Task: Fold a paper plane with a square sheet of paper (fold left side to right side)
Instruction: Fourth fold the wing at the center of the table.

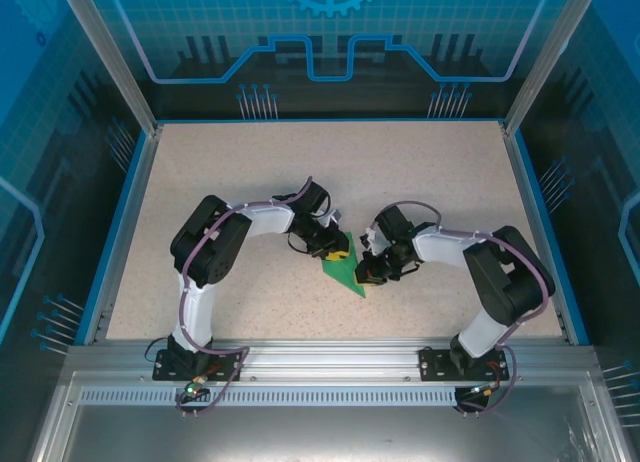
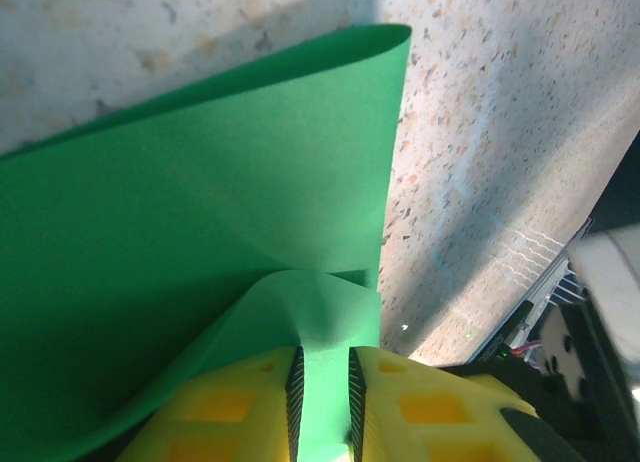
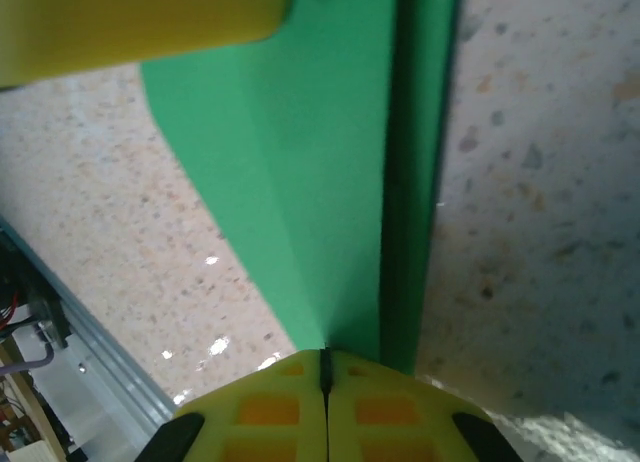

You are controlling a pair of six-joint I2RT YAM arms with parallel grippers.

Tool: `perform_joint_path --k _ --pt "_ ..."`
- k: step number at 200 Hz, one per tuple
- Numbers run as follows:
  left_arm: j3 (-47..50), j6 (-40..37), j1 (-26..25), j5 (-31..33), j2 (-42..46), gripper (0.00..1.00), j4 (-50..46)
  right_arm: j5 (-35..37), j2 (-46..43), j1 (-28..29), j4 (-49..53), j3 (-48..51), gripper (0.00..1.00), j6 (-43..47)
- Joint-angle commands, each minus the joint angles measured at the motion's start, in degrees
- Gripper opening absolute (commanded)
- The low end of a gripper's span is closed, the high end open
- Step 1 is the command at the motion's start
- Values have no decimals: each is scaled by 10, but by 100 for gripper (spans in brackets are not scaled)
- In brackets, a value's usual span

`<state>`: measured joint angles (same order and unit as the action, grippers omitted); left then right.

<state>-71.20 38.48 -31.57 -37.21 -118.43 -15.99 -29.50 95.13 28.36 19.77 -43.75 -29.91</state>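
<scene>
The bright green paper (image 1: pixel 347 273) lies mid-table as a narrow pointed shape with creases. My left gripper (image 1: pixel 339 250) is at its far end. In the left wrist view, this gripper (image 2: pixel 323 362) is slightly open over a raised flap of the paper (image 2: pixel 200 222), and a green strip runs between the yellow fingers (image 2: pixel 240 402). My right gripper (image 1: pixel 366 272) is at the paper's right side. In the right wrist view, this gripper (image 3: pixel 325 356) is shut, its tips meeting the near edge of the paper (image 3: pixel 320 172) beside a lengthwise fold. I cannot tell whether paper is nipped between them.
The speckled beige table (image 1: pixel 250 172) is ringed by a blue rim and an aluminium frame (image 1: pixel 320 362) at the near edge. A yellow finger of the left gripper (image 3: pixel 130 22) crosses the top of the right wrist view. Part of the right arm (image 2: pixel 600 282) is close by on the right.
</scene>
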Motion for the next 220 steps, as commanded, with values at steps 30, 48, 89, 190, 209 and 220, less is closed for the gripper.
perform_joint_path --k 30,48,89,190,209,220 --pt "16 -19 6 29 36 26 -6 71 33 -7 42 9 1 -9" --pt "21 -31 5 23 66 27 4 88 37 -7 55 11 0 -7" --pt "77 -40 -12 -18 116 21 51 103 36 -7 64 10 0 -4" --pt "103 -19 -54 -34 73 16 118 90 37 -4 58 4 0 0" --pt "101 -23 -54 -28 64 15 113 91 37 -4 60 4 0 -1" --pt "100 -23 -54 -26 60 15 112 91 37 -3 61 3 0 -1"
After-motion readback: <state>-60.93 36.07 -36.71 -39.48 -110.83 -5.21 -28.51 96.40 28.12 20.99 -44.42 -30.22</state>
